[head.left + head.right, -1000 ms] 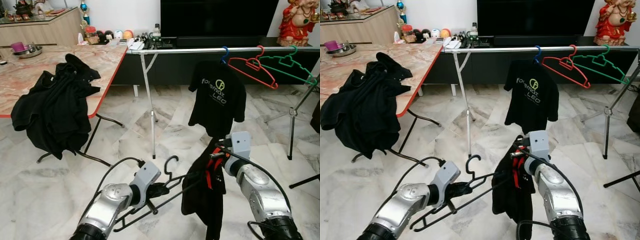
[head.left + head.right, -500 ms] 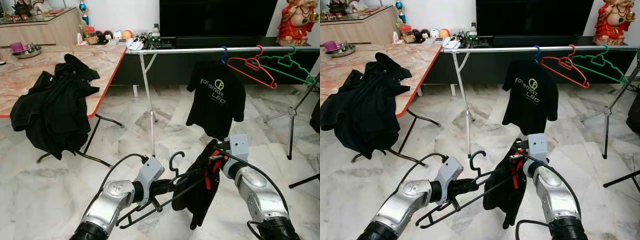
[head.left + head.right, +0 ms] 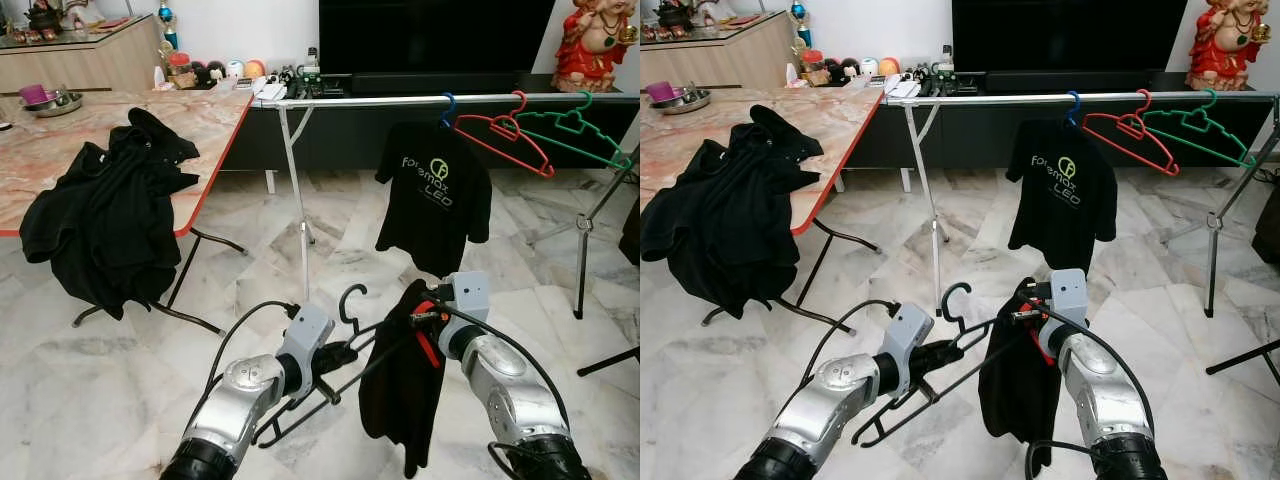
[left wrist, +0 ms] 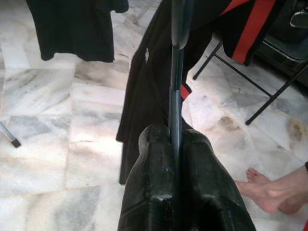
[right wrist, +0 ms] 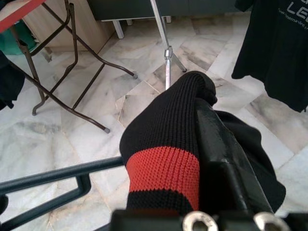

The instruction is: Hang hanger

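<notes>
Hanger [image 3: 330, 370], a dark one with its hook turned upward, sits low between the two arms, well short of the clothes rail [image 3: 400, 101] and below it. The left gripper [image 3: 340, 357] is clamped on the hanger's bar, which runs straight through the closed fingers [image 4: 159, 192] in the left wrist view; that grip likely keeps the frame steady while it carries weight. A black garment with a red stripe [image 3: 405, 380] drapes from the hanger's far end, nearer the rail's side of the robot. The right gripper [image 3: 428, 312] pinches the garment's ribbed collar, black finger [image 5: 221, 159] pressed against the knit, probably to stop the cloth sliding off. On the rail a black T-shirt [image 3: 435, 195] already hangs, with a red hanger [image 3: 505, 140] and a green hanger [image 3: 575, 130] beside it. Free rail lies left of the T-shirt, a likely spot for the hook.
</notes>
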